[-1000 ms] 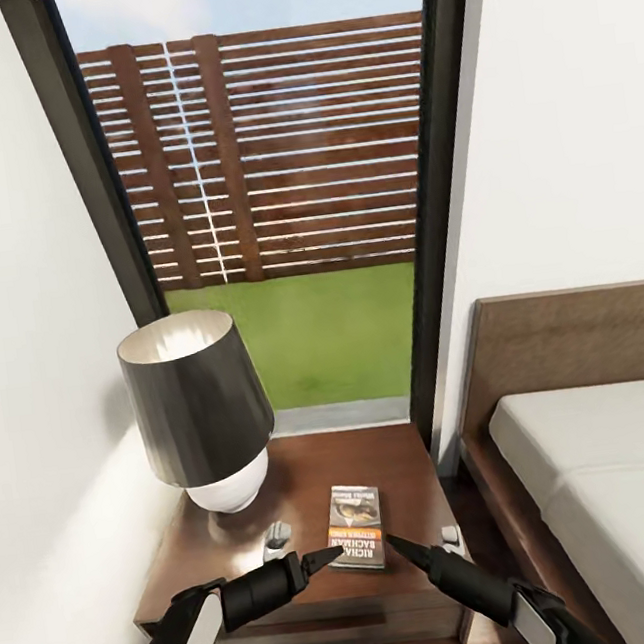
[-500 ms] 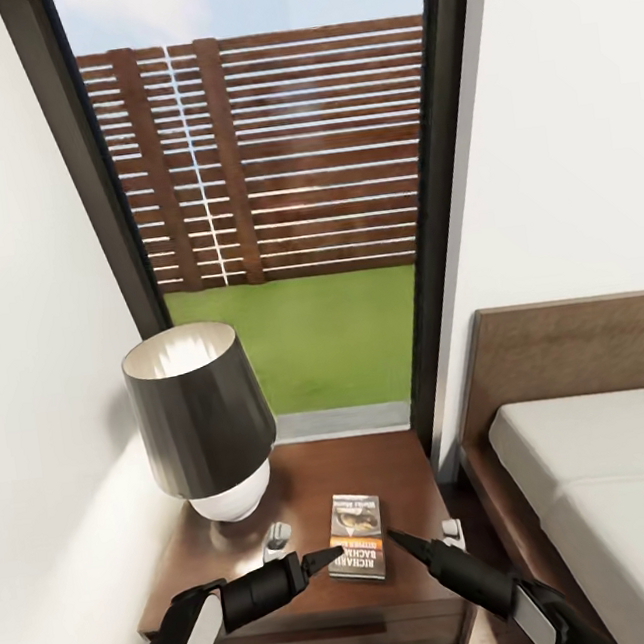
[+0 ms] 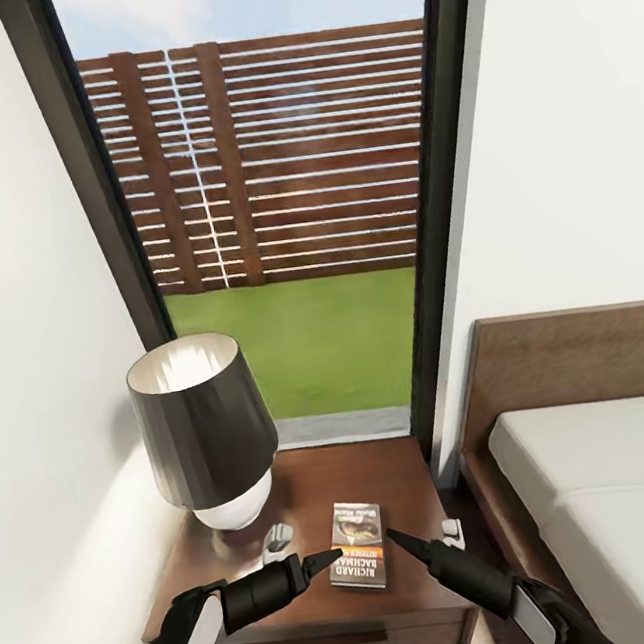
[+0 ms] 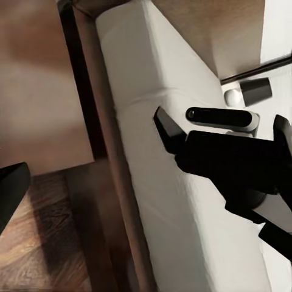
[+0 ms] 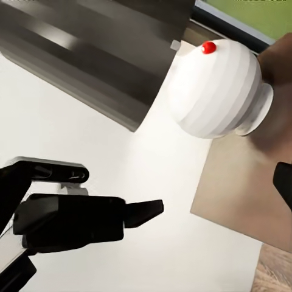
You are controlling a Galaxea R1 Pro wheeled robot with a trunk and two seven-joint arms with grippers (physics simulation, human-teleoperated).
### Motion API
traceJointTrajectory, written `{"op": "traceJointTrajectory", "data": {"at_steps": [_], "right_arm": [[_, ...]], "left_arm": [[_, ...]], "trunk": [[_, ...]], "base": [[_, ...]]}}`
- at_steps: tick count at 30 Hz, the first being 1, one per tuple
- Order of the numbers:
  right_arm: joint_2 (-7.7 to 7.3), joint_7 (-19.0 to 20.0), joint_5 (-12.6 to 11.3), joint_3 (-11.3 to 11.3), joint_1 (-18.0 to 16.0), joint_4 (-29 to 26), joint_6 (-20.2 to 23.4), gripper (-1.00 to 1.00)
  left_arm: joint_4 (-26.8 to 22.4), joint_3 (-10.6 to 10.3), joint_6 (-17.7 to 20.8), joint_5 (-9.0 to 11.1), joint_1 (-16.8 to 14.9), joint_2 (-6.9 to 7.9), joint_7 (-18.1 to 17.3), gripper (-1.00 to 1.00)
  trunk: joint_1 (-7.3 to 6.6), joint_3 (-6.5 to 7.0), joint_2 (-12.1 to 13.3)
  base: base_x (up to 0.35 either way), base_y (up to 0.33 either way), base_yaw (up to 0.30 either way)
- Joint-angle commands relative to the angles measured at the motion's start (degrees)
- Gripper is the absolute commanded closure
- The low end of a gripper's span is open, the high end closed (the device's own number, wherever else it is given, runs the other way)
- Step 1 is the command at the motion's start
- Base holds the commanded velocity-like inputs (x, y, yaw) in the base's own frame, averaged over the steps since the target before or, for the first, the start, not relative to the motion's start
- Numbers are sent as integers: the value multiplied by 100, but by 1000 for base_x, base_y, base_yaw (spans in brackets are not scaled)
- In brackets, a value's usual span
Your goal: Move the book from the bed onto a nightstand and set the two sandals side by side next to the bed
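Now both arms reach forward from the lower edge of the head view, forearms converging over the nightstand (image 3: 401, 473). The left gripper (image 3: 319, 562) points toward three o'clock and the right gripper (image 3: 397, 542) toward ten o'clock, their tips flanking the book (image 3: 357, 545) without visibly touching it. Neither holds anything; whether their jaws are spread or closed I cannot tell. The book lies flat on the nightstand top, cover up, at five o'clock from the lamp (image 3: 207, 432). At three o'clock sits the bed (image 3: 568, 357), its pale mattress (image 3: 614, 488) bare
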Motion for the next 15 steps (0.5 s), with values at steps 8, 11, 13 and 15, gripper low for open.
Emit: {"op": "traceJointTrajectory", "data": {"at_steps": [8,11,13,15], "right_arm": [[-21,57,-18,-16,7,4,-200,-100],[-42,66,-18,-19,11,20,-408,-100],[-51,70,-18,-22,14,42,-472,-100],[-62,73,-18,-23,19,75,-532,-100]], "left_arm": [[74,-11,-181,33,9,13,321,-100],[224,-11,-451,18,10,13,341,-100],[315,-11,-580,-13,10,13,344,-100],[440,-11,-740,-95,10,13,347,-100]], "trunk": [[-177,139,320],[-243,193,440],[-287,229,520],[-331,265,601]], "base": [[0,0,0],[0,0,0],[0,0,0],[0,0,0]]}}
